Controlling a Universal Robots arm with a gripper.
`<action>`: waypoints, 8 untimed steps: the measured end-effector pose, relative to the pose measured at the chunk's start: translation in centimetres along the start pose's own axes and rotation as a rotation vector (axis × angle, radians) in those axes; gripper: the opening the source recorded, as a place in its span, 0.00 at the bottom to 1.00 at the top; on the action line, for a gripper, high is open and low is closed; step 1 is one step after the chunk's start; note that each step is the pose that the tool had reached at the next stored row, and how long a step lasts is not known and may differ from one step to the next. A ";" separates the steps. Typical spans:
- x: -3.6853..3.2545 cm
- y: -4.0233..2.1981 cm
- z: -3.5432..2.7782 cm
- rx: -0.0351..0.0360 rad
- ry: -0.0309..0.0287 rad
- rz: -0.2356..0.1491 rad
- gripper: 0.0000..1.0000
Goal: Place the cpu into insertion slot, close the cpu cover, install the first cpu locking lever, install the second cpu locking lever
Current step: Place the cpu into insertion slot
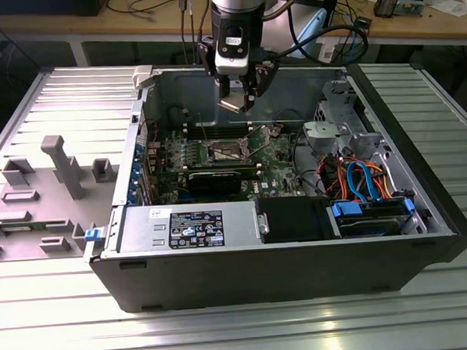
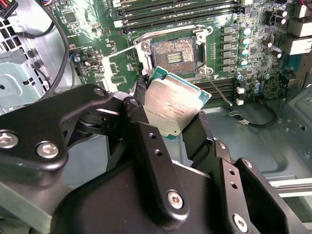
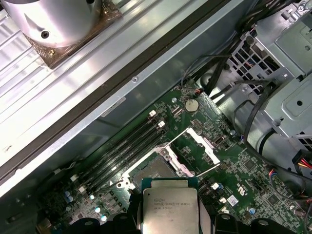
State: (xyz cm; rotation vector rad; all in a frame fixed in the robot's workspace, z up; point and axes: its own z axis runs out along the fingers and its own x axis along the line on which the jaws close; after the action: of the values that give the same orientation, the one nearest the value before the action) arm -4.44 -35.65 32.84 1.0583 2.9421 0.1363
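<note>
An open computer case (image 1: pixel 262 271) sits on a slatted table (image 1: pixel 226 332)

a ribbed metal desk (image 1: pixel 226 332) catches bright glare near its front edge; behind it runs a wooden desk (image 1: pixel 132 27) strewn with cables (image 1: pixel 142 3).

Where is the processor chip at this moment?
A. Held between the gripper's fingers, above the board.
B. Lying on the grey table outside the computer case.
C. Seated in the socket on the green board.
A: in the second wrist view the chip is clamped in the gripper, and the socket on the board stands open with nothing in it.
</note>
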 end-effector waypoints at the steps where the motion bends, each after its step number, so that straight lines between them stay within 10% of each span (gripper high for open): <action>1: 0.00 0.00 0.00 0.0000 -0.0001 0.001 0.55; 8: 0.00 0.00 0.00 -0.0001 -0.0006 0.007 0.55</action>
State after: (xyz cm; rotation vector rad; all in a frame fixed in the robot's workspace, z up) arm -4.44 -35.65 32.85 1.0689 2.9380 0.1362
